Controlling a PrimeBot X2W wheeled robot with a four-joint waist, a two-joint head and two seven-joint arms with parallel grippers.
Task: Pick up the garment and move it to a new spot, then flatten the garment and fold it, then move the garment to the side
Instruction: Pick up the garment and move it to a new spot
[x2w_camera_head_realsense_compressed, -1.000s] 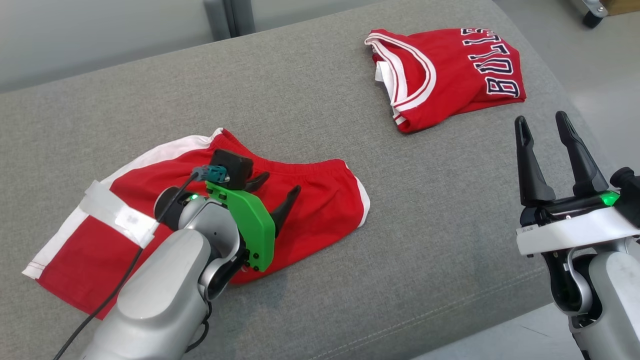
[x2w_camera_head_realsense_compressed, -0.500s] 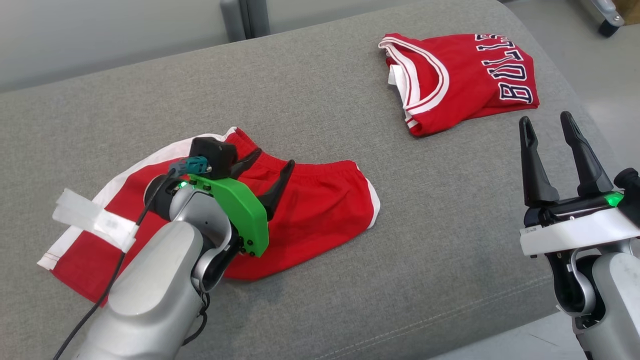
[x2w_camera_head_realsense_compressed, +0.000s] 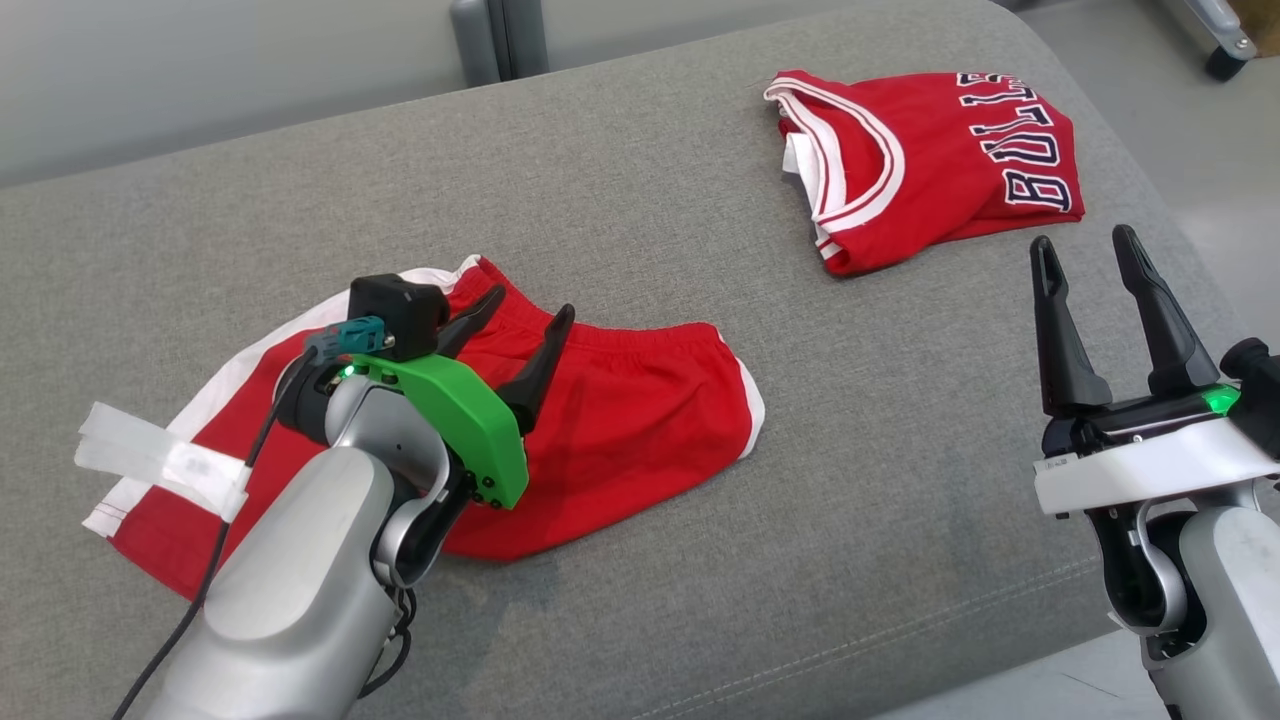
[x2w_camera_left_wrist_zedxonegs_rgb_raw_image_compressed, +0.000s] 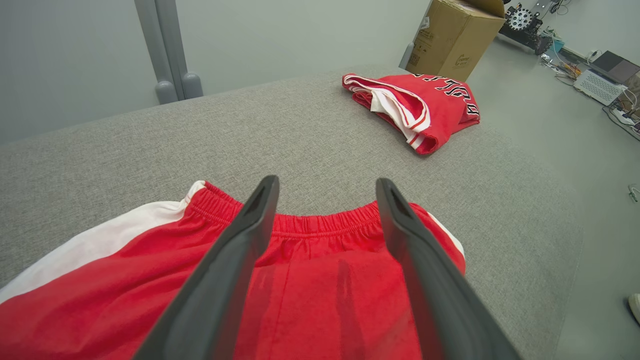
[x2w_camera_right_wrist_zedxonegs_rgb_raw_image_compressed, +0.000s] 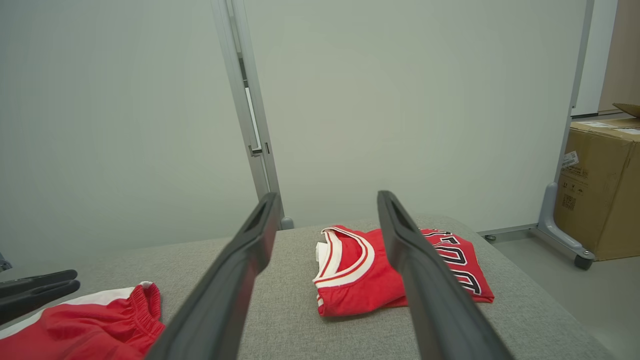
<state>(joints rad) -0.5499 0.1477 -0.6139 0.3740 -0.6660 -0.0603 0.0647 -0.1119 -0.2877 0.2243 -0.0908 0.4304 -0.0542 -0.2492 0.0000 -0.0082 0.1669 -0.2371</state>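
Now the left hand (x2w_camera_head_realsense_compressed: 532, 300) hovers spread over the shorts (x2w_camera_head_realsense_compressed: 640, 420), light floppy cloth, probably slippery, so pinch the elastic waistband (x2w_camera_left_wrist_zedxonegs_rgb_raw_image_compressed: 320, 223); right hand (x2w_camera_head_realsense_compressed: 1081, 238) spread, empty.

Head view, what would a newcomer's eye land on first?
The red shorts with white side stripes, spread on the grey cushion at lower left, with the open left gripper over their waistband. Next, the folded red jersey with dark lettering at the far right. The right gripper, also open, stands at the near right edge, apart from both garments.
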